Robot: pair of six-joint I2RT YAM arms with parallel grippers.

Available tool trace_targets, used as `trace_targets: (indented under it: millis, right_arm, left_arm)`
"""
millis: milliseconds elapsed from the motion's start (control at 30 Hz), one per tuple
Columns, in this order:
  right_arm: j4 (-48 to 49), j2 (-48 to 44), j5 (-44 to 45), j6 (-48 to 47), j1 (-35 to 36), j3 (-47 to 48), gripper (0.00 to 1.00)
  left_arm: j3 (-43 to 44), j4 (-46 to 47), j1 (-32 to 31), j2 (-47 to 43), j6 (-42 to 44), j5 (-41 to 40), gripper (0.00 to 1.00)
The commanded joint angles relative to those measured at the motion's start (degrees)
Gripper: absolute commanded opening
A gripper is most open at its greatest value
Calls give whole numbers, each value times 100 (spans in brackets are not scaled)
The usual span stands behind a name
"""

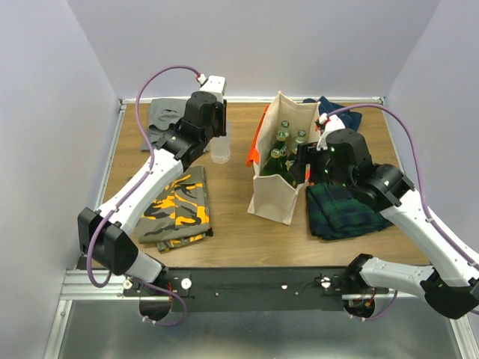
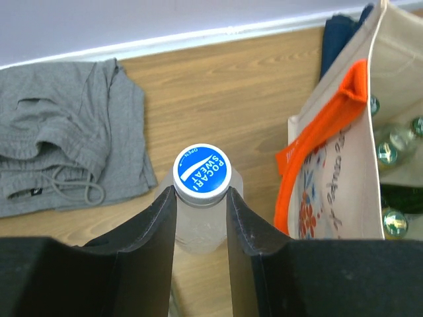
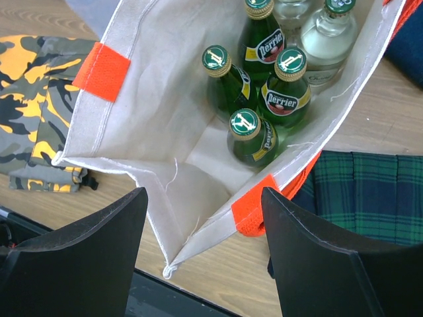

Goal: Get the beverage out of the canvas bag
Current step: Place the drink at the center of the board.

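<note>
Left gripper clamped on bottle neck, canvas bag at its right; placing, likely. Release next. Right gripper spread, empty.

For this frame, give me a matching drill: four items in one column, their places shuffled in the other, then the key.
1 blue-capped bottle
2 green bottles
3 gray garment
4 plaid cloth

A inside the canvas bag
B on the table, far left
C clamped in the left gripper
D right of the bag

Pairs: 1-C, 2-A, 3-B, 4-D

Cream canvas bag, orange handles, green bottles, seemingly navy cloth.
</note>
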Motion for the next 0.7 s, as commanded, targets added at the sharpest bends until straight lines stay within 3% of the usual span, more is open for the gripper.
trace_targets:
  millis: [0, 267, 667]
  right_arm:
    - [-17, 67, 218, -14, 33, 107, 79]
    - [-175, 269, 402, -84, 33, 361, 79]
    - [-201, 524, 587, -111, 25, 608, 80]
  left_arm:
    - [128, 1697, 197, 201, -210, 225, 0]
    - [506, 2276, 514, 1158, -315, 507, 0]
    - [1244, 2348, 866, 2169, -315, 683, 0]
